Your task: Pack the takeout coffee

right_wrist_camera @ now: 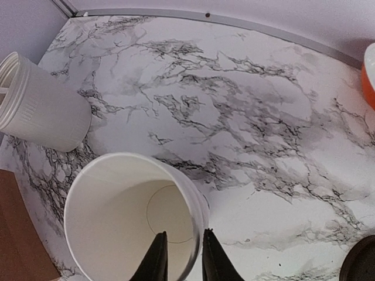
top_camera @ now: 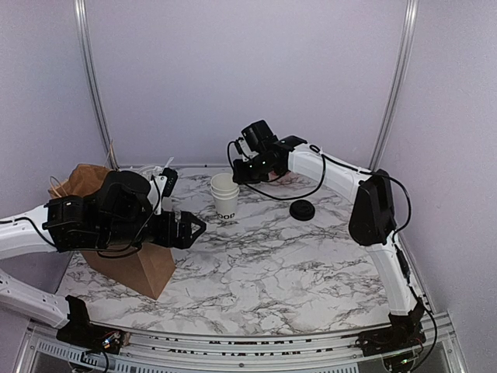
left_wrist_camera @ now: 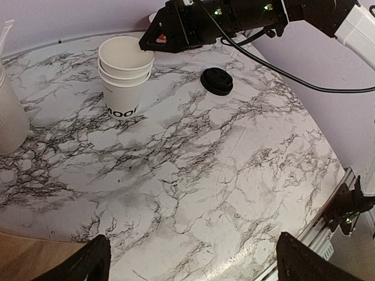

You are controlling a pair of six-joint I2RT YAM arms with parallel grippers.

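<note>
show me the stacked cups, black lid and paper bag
stacked cups (top_camera: 225, 210), top external view, side of the bottom cup
black lid (top_camera: 302, 210), top external view, its middle
paper bag (top_camera: 144, 268), top external view, front wall

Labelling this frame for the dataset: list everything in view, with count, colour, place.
paper cups: nested stack, at least two, white with dark lettering, table's back middle
lid: one, black, flat on the table right of the cups
paper bag: one, brown, table's left side
canister: one, grey-white, left of the cups
bowl: one, orange and white, only its edge shows
table: one, white-grey marble
left gripper: one, black, open and empty, near the bag
right gripper: one, black, fingers astride the top cup's rim
</note>
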